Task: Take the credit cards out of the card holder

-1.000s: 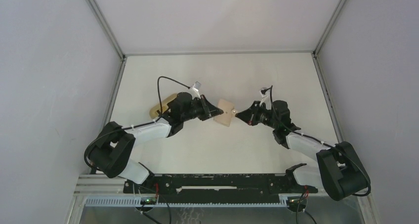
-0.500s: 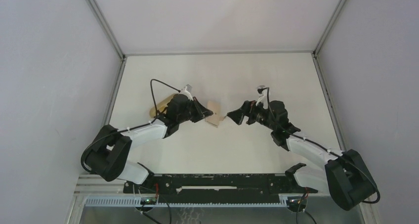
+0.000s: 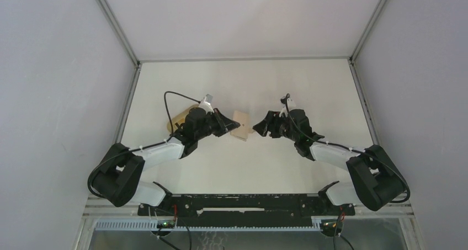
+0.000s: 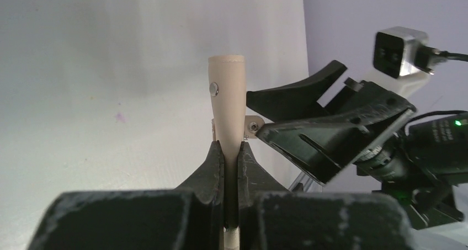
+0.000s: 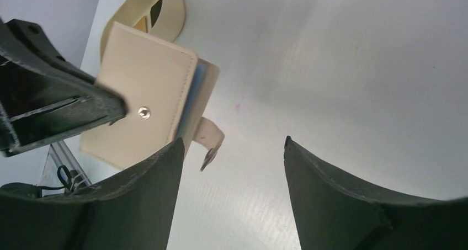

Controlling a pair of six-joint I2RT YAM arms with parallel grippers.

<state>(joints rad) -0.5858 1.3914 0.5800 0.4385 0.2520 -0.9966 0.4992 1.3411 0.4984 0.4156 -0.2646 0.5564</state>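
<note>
Worktop: the flat white worktop [image 3: 243, 167] carries both arms at its near edge. Pale walls stand on three sides of it.
Left arm: it reaches forward and to the right, and the left gripper [image 3: 228, 126] is near the middle of the worktop.
Right arm: it reaches forward and to the left. The right gripper [image 3: 259, 127] faces the left one from just beside it.
Tray: the oval tan wooden tray [image 3: 179, 117] lies on the worktop behind the left wrist. In the right wrist view a dark shape and a brown shape show inside it, too small to name.
Card holder: the small beige leather-like folding card holder [image 3: 241, 125] is between the two grippers. Its lower edge is clear of the worktop.
Left fingers: they are clenched on one edge of the card holder, one finger on each face.
Right fingers: they are released and stand wide apart with the end of the closing tab between them. One fingertip is just beside the card holder, and I cannot tell if it touches.
Closing tab: the short beige tab [image 5: 212, 137] hangs loose from the card holder, unfastened.
Blue edge: a thin light blue strip [image 5: 194, 90] shows between the two flaps. I cannot tell if it is a card.
Snap: the small round metal snap [image 5: 144, 112] sits on the outer face.
</note>
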